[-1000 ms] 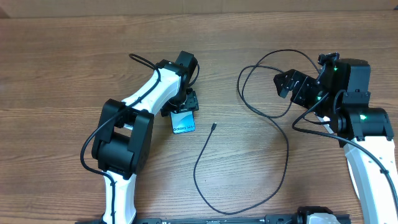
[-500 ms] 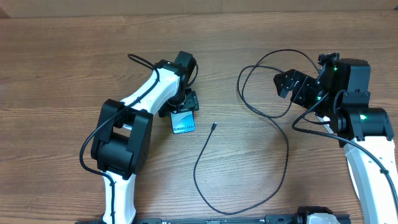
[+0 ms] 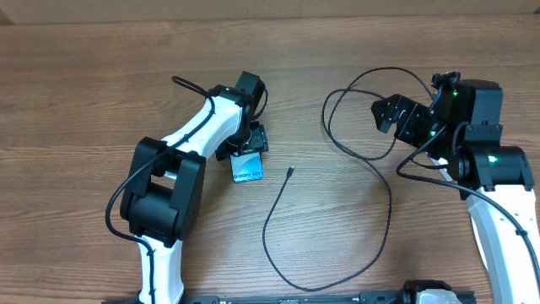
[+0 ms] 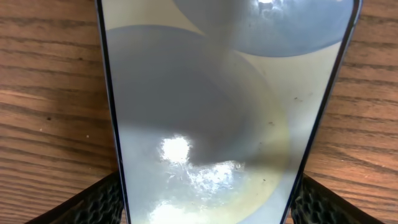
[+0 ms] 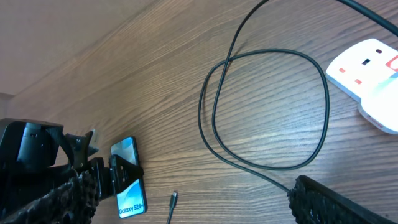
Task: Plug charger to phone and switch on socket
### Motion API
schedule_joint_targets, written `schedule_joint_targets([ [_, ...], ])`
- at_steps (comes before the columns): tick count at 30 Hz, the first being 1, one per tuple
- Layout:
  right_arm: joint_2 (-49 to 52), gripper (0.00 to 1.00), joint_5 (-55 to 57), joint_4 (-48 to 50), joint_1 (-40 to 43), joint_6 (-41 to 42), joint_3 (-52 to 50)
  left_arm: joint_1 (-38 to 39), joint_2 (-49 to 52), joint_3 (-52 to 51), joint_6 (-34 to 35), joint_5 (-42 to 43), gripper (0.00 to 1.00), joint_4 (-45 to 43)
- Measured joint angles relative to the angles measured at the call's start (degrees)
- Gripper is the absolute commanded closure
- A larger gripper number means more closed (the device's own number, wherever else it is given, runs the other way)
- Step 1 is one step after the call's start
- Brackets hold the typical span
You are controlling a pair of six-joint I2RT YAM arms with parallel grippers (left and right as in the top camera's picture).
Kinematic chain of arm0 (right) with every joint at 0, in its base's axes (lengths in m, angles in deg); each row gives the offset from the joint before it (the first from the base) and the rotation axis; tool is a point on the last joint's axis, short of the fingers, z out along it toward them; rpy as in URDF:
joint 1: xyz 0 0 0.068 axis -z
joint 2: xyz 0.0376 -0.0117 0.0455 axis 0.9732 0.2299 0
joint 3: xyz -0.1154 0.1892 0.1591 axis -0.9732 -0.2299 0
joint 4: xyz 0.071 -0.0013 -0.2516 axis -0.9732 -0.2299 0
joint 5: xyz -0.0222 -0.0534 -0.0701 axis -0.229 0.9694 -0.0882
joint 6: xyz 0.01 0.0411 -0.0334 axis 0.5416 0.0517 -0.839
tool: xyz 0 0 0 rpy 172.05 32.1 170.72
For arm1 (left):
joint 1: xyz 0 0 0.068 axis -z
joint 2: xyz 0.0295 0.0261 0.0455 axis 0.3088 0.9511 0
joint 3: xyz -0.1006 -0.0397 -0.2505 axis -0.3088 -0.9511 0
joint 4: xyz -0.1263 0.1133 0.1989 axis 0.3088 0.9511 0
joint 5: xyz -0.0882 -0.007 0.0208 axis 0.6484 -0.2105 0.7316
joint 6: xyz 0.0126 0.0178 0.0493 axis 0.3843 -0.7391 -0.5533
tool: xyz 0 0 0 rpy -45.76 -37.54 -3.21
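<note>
The phone lies flat on the wooden table, its "Galaxy S24" strip toward the front. My left gripper straddles its far half from above. In the left wrist view the phone's screen fills the frame, and both black fingers press against its long edges. The charger cable loops across the table, and its metal-tipped plug lies free just right of the phone. My right gripper hangs open and empty above the cable's loop. The white socket with red marks shows at the right wrist view's right edge.
The cable runs in a wide curve from the far right to the table's front, then back up to the plug. The table's far edge is well beyond both arms. In the overhead view the right arm covers the socket.
The left arm and the phone have shifted slightly to the left. The right arm and the cable have not moved.
</note>
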Motion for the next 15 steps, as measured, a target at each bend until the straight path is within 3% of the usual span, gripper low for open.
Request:
schedule_joint_targets([
  [15,0.0,0.00,0.0,0.0,0.0,0.0,0.0,0.0,0.0,0.1,0.0,0.0,0.23,0.5],
])
